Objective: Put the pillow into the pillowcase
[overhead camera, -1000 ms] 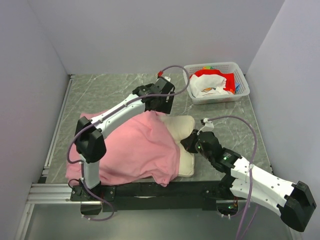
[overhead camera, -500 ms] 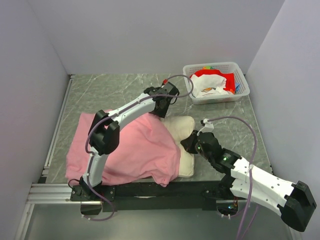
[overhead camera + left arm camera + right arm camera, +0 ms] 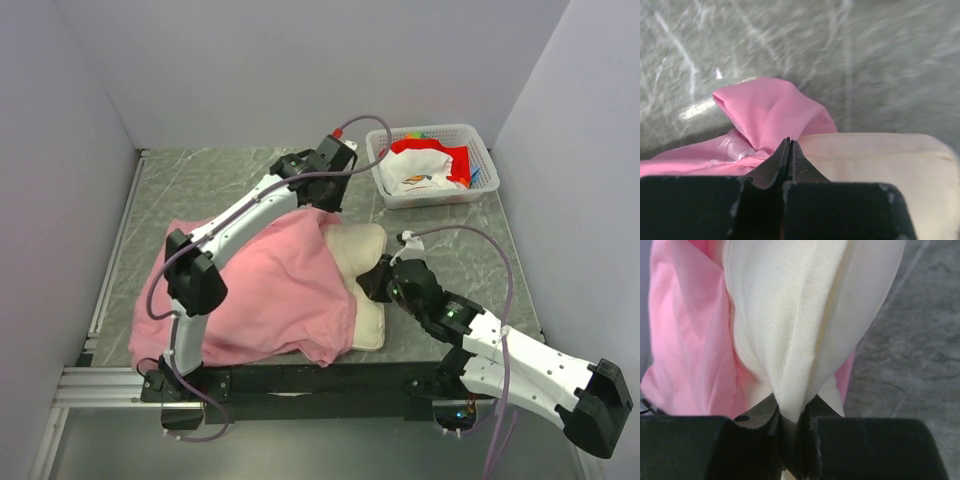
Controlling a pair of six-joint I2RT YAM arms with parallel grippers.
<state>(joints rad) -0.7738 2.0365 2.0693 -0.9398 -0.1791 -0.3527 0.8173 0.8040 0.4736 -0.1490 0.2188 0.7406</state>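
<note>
top view, left to right: a plain pink, wrinkled thin-fabric pillowcase (image 3: 265, 295) lies spread over the left and middle of the grey marbled desk (image 3: 215, 185). the left tool (image 3: 320, 203) is at the pillowcase's far right corner; in the left wrist view its fingers (image 3: 789, 150) are pressed together, with a raised pink fold (image 3: 767, 112) gathered at their tips. a cream, rectangular soft pillow (image 3: 358, 248) sits mostly inside the pillowcase, with its right end protruding from the opening just right of centre. the right tool (image 3: 378, 282) is at this exposed end; in the right wrist view it (image 3: 790, 412) is closed tight on a pinched ridge of the cream fabric (image 3: 800, 315), pink cloth to either side. far right, well apart from both, a white plastic basket (image 3: 430, 131) holds red and white cloth.
</note>
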